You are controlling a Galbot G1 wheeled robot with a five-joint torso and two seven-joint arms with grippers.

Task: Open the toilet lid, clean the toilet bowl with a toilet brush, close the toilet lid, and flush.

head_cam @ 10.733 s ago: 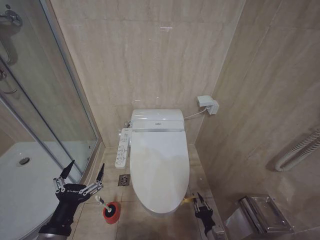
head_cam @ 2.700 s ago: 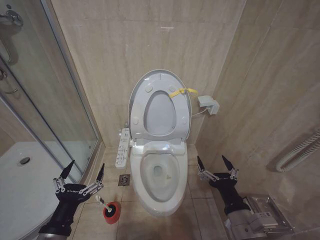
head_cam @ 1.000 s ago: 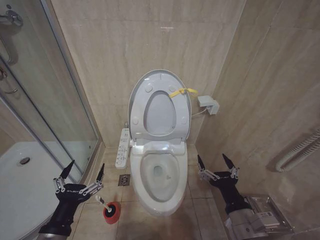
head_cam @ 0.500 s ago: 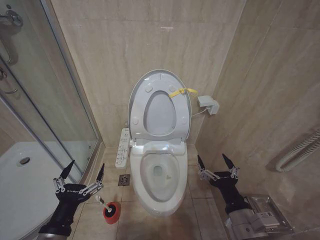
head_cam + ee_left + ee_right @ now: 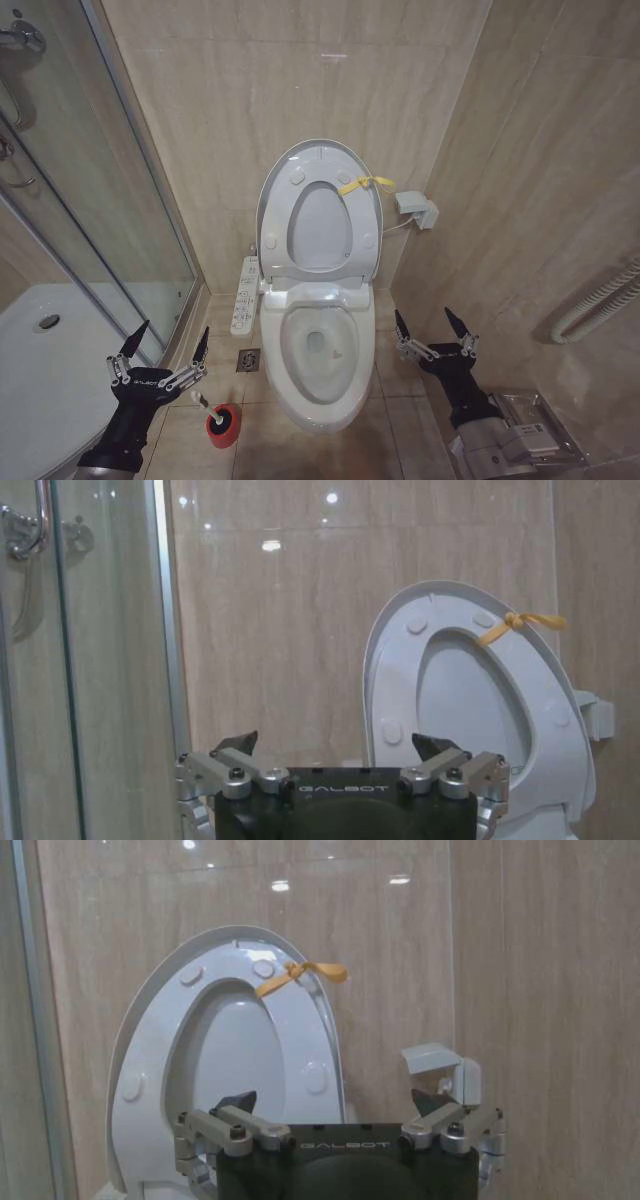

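The room is evenly and warmly lit from overhead, with no hard shadows. Small bright spots of glare sit high on the glossy tiled wall [image 5: 330, 58], and show again in both wrist views. The shower glass [image 5: 90, 200] carries pale reflections. The toilet lid [image 5: 322, 160] and toilet bowl [image 5: 322, 395] shine softly without blowing out. The head view bends straight lines slightly toward its edges. Wrist views look a little soft and dimmer.
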